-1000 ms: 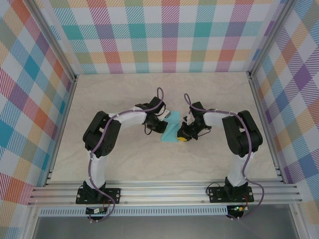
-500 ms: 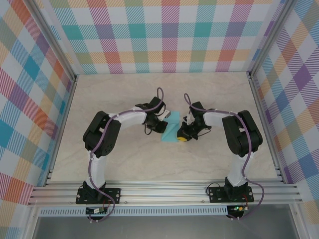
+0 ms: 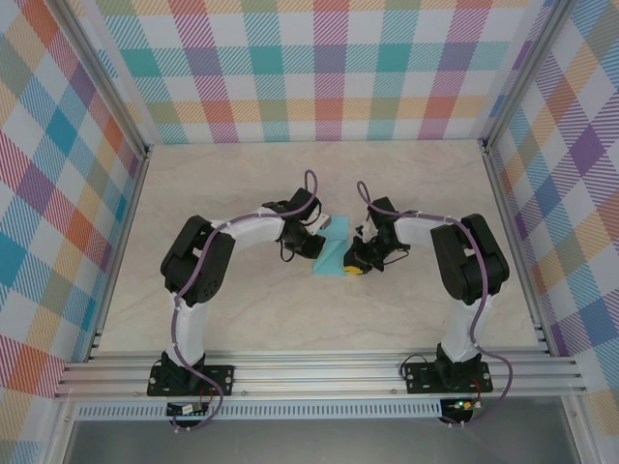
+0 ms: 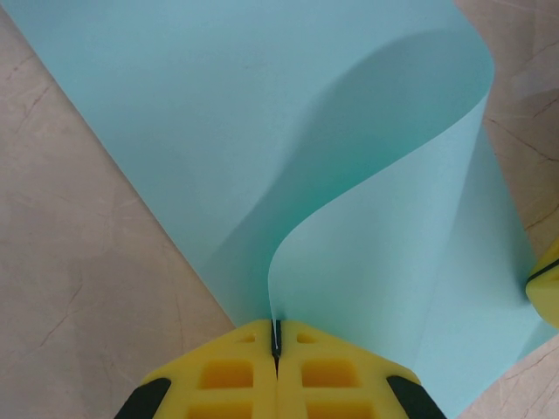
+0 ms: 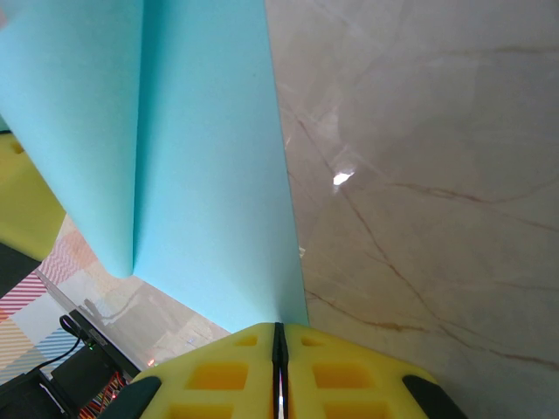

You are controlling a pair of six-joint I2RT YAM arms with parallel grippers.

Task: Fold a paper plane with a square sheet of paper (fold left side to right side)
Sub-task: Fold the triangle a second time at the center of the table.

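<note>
**Sheet pinched at the left and pressed down at the right, its left edge curled up toward the right.**

The sheet (image 3: 333, 253) sits at the middle of the table (image 3: 242, 309), between the two grippers. In the top view its long axis runs far-to-near with a slight slant. In the left wrist view the left edge rises off the table in a soft curl and runs straight into the left gripper (image 4: 276, 349), whose jaws are closed tight on it. The opposite edge is held down at its near corner by the right gripper (image 5: 279, 345), whose closed tips press on the paper. Each arm is at its own side, and the grippers are near each other across the sheet. As I judge it, the fold depends on the left-held edge crossing rightward to meet the edge at the right gripper, which would put the crease along the long axis.
</note>
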